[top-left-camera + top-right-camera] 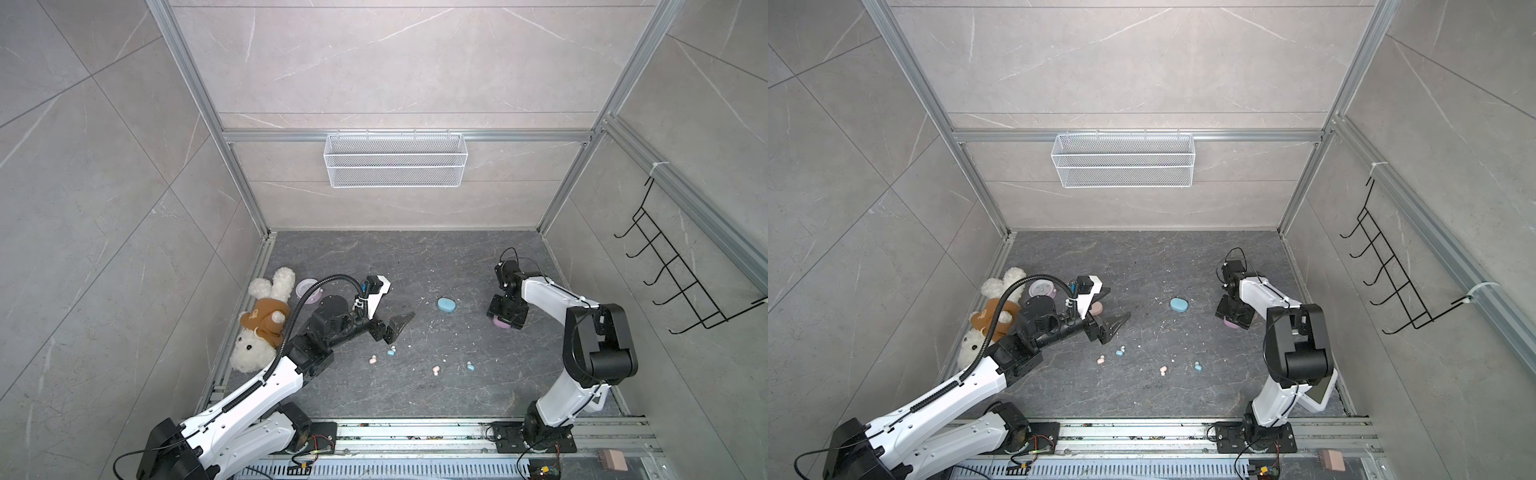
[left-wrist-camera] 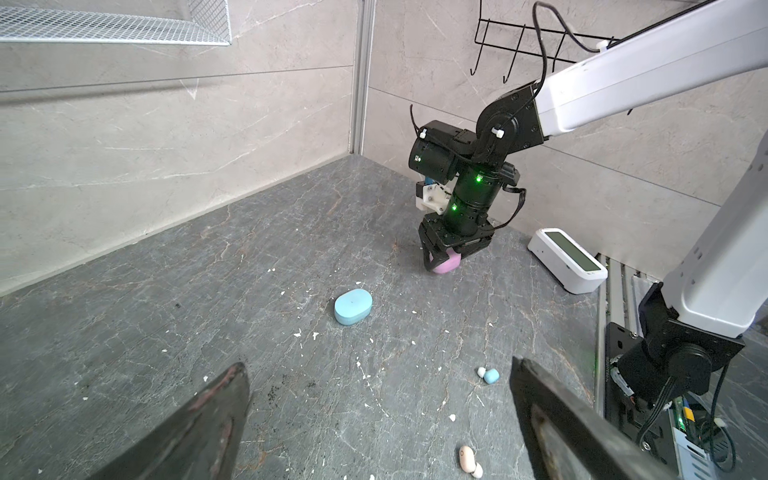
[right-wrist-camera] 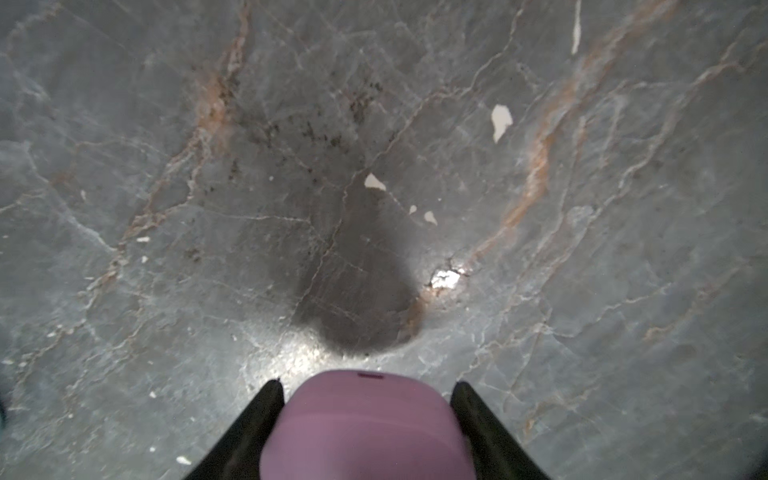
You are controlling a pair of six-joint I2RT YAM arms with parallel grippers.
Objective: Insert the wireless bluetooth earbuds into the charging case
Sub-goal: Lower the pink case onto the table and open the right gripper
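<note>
Plush rabbit [image 1: 266, 318], wire basket [image 1: 395, 166], black hook rack [image 1: 681, 262].

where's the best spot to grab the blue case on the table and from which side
Take the blue case across its narrow width, the open left claw coming straight down. It lies flat and shut; the long flanks likely give better purchase than the rounded ends, and only white crumbs lie near it.

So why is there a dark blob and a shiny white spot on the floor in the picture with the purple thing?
Right wrist view: the blob is a shadow, likely from the right gripper shut on the lilac case; the shiny spot is light glaring off the floor; the case looks fuzzy, too near the lens. Left wrist view: the open left gripper is fuzzy too.
</note>
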